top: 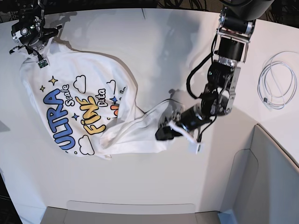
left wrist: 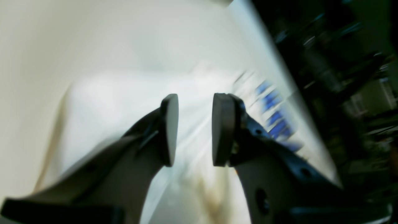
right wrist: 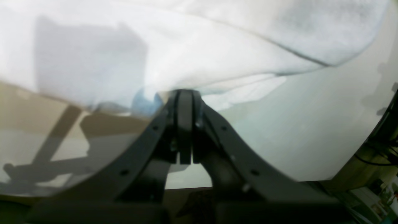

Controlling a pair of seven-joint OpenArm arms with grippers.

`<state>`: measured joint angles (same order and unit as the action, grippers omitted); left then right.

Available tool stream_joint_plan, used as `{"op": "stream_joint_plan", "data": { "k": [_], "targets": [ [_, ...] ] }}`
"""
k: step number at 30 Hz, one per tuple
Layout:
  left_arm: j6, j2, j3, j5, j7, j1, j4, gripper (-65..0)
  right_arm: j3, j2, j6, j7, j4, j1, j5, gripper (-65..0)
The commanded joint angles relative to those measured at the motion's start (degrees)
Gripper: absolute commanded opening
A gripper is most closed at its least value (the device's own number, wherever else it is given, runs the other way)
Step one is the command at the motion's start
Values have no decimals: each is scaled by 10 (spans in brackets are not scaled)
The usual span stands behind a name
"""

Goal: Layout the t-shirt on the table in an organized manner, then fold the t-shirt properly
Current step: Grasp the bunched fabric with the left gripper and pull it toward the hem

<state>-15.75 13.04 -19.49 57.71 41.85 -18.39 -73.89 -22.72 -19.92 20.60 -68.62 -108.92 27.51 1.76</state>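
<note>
The white t-shirt point(top: 79, 107) lies rumpled, print side up, on the left half of the table point(top: 154, 42), with the "ULTRA" and "FINE" lettering showing. My right gripper point(right wrist: 185, 93) is shut on a pinch of its cloth; in the base view it sits at the shirt's far left corner point(top: 39, 55). My left gripper point(left wrist: 195, 129) hovers over the shirt's bunched right edge point(top: 164, 132). Its pads point(left wrist: 169, 129) stand apart with nothing between them. The left wrist view is motion-blurred, with shirt cloth point(left wrist: 124, 102) and blue print under the jaws.
A coiled white cable point(top: 278, 81) lies at the table's right side. A grey angular bin point(top: 266, 177) stands at the lower right. The table's edge point(left wrist: 279, 68) runs diagonally beside the left gripper, with dark clutter beyond it.
</note>
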Motion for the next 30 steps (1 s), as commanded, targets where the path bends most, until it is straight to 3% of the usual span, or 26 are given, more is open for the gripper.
{"op": "stream_joint_plan", "data": {
  "k": [1, 8, 12, 19, 30],
  "targets": [
    [-14, 1, -10, 15, -1, 2, -18, -506, 3, 1, 10, -7, 3, 4, 33, -650],
    [-10, 13, -13, 14, 14, 104, -126, -511, 3, 1, 10, -6, 3, 3, 32, -650],
    [-9, -7, -15, 5, 12, 104, -99, -509, 3, -1, 10, -6, 3, 3, 32, -650],
    [-9, -57, -15, -74, 15, 71, -3, -465, 3, 0, 10, -6, 2, 3, 34, -650],
    [-12, -83, -15, -71, 19, 55, 13, -484, 3, 1, 10, -6, 2, 4, 34, -650]
  ]
}}
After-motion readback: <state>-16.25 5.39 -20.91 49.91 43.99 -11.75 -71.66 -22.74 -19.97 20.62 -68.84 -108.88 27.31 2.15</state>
